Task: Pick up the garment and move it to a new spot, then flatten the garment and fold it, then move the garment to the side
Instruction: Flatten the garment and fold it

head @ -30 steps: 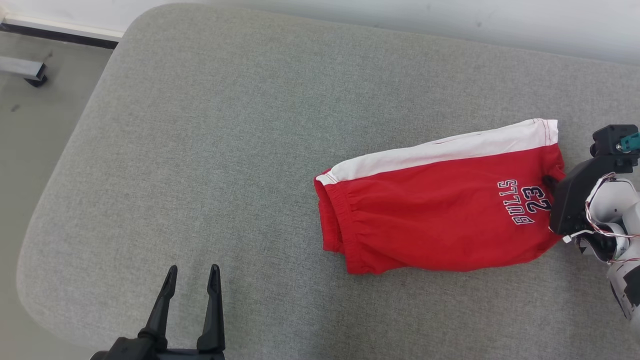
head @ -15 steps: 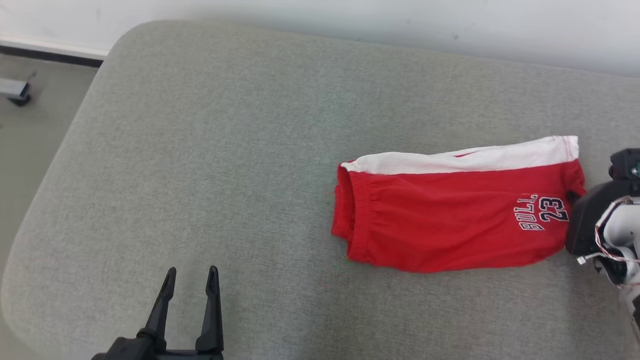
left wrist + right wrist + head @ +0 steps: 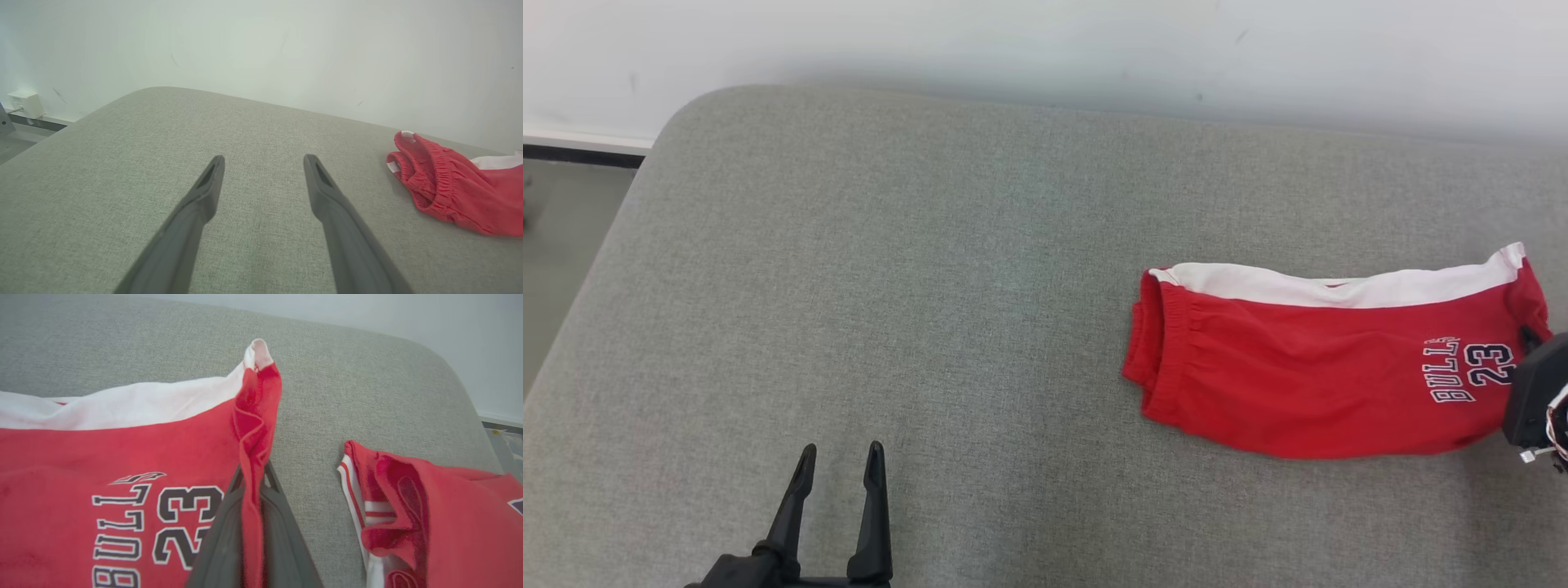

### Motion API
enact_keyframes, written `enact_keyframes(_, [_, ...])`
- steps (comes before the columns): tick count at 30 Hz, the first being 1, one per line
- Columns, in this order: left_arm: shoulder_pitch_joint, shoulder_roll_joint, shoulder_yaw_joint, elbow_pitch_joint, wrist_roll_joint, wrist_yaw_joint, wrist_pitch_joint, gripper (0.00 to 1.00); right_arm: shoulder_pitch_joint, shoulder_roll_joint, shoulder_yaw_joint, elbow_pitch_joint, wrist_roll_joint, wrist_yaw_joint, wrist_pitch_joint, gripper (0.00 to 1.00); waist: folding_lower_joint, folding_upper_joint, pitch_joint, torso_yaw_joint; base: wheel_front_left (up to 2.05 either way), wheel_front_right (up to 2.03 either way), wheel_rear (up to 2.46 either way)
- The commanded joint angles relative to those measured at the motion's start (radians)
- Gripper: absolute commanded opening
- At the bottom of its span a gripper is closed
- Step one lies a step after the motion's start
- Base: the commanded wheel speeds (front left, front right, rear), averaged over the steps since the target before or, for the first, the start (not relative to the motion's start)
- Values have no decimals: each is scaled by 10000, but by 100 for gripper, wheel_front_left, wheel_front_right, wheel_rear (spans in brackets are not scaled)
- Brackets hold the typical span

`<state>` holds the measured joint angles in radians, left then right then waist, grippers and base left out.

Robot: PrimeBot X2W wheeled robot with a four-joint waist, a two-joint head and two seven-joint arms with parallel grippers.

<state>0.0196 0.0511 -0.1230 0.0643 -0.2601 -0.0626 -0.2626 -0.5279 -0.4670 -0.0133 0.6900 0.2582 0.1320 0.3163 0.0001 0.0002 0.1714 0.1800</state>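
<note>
The garment point(image 3: 1323, 384) is a pair of red shorts with a white side stripe and "BULLS 23" in dark print. It lies flat on the grey cushion point(image 3: 931, 286), right of centre. My right gripper point(image 3: 1525, 336) sits at its right hem. In the right wrist view the right gripper point(image 3: 252, 477) is shut on a bunched fold of that red hem, on the garment point(image 3: 122, 457). My left gripper point(image 3: 841, 457) stands open over bare cushion at the lower left, far from the shorts. The left wrist view has the left gripper point(image 3: 263, 161) with nothing between its fingers, and the garment's elastic waistband point(image 3: 433, 183) off to the right.
A second red garment with white trim point(image 3: 429, 514) lies crumpled on the cushion just right of the held hem. A pale wall point(image 3: 1045, 49) runs behind the cushion. The cushion's rounded left edge drops to the floor point(image 3: 556, 229). A small white box point(image 3: 24, 104) sits low on the wall.
My right gripper has closed on the shorts' right hem and drawn it to the right, turning the shorts more level. The head view has shifted. The left gripper has stayed open and still.
</note>
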Motion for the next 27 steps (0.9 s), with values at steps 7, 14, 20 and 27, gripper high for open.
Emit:
enact_keyframes(7, [155, -13, 21, 73, -137, -4, -23, 100, 629, 433, -682, -1421, -785, -31, 522, 0, -1, -2, -252, -8, 0, 0, 0])
enact_keyframes(14, [208, -12, -94, 147, -114, -16, -23, 100, 1151, 879, 135, -3223, -716, -31, 1262, 0, -1, -2, -513, 129, 0, 0, 0])
enact_keyframes(20, [307, -13, -162, 139, -197, -20, -23, 100, 1096, 1012, 1040, -3930, -403, -31, 1822, 0, -1, -2, -676, 418, 0, 0, 0])
enact_keyframes(27, [393, -13, -252, 175, -303, 33, -23, 100, 636, 1413, 2056, -3638, -90, -31, 1982, 0, -1, -2, -776, 836, 0, 0, 0])
